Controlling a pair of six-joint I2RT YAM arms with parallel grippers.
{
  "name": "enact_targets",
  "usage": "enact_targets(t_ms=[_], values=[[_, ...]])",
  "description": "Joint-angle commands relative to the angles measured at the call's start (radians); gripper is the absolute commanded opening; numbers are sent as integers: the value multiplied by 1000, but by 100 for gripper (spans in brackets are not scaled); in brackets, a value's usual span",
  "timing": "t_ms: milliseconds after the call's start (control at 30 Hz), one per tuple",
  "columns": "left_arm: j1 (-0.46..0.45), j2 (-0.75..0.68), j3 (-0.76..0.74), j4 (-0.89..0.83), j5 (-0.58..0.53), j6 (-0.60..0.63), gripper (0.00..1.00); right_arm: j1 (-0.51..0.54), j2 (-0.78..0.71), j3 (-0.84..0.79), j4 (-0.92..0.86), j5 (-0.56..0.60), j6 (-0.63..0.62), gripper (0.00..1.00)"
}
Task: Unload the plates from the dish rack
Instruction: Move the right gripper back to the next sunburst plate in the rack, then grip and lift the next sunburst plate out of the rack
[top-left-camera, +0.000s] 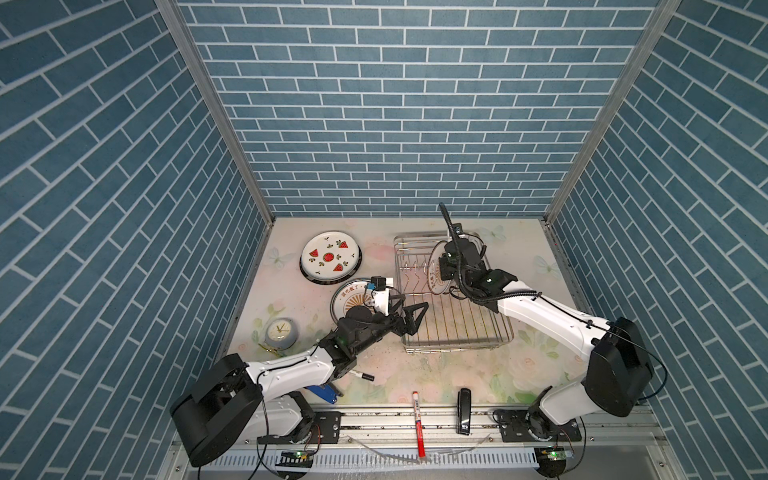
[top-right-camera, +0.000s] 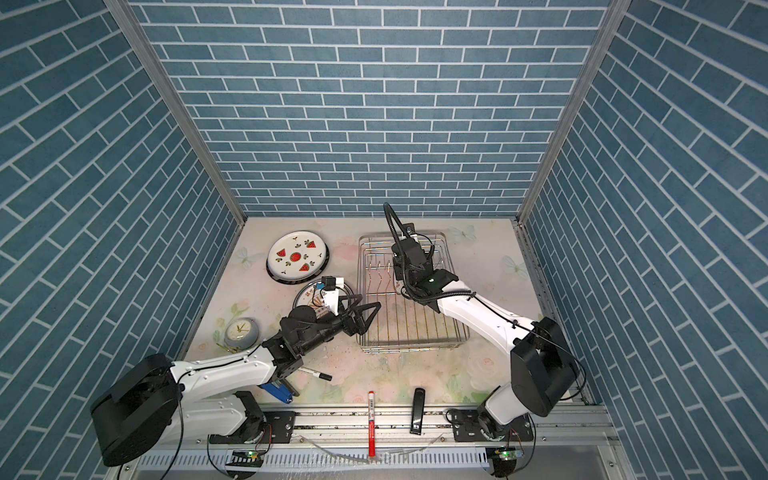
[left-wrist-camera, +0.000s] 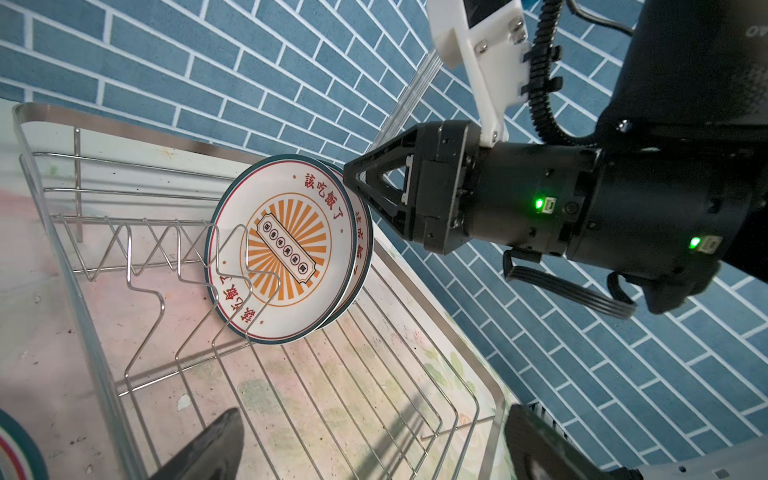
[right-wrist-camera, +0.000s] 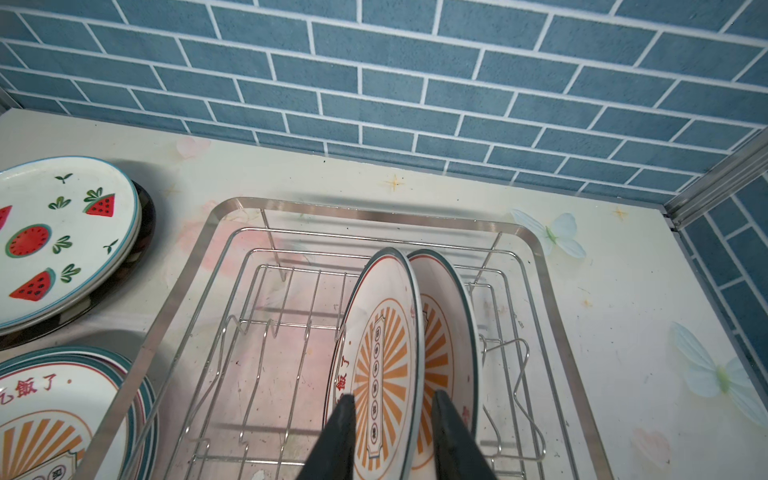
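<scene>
My right pincer (right-wrist-camera: 392, 395) sits closest to its wrist lens, jaws straddling the top rim of the front sunburst plate (right-wrist-camera: 382, 353). I cannot tell whether they bite yet. A second plate (right-wrist-camera: 444, 332) stands just behind it, both on edge among the prongs of the dish rack (right-wrist-camera: 374, 214). They look rigid, glazed, slick and breakable, so I'd pinch deep on the rim and lift straight up. The left pincer (left-wrist-camera: 374, 411) gapes empty at the rack's left edge.

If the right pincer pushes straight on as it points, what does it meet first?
Likely the rim of the front sunburst plate, standing in the dish rack; the right pincer straddles it.
</scene>
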Motion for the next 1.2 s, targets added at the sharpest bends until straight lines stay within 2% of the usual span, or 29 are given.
enact_targets(t_ms=[0,67,200,433,567,733,833,1167], values=[[-7,-19,20,-23,-50,3,100,-8,35,57,-20,31,31,29],[-7,-25,18,-42,-66,1,100,-15,55,75,-33,28,40,24],[-7,-36,18,-58,-65,-5,100,-15,101,107,-59,75,53,23],[-8,-44,15,-59,-62,-2,100,-12,81,100,-43,64,54,27],[-8,-34,19,-51,-57,-3,100,-2,53,90,-45,119,49,28],[-7,-13,25,-27,-46,-4,100,-2,40,66,-25,126,49,28],[-8,2,34,-26,-36,-6,100,-2,61,71,-32,109,52,26],[-7,18,31,-10,-42,-13,100,4,174,134,-94,153,106,21]])
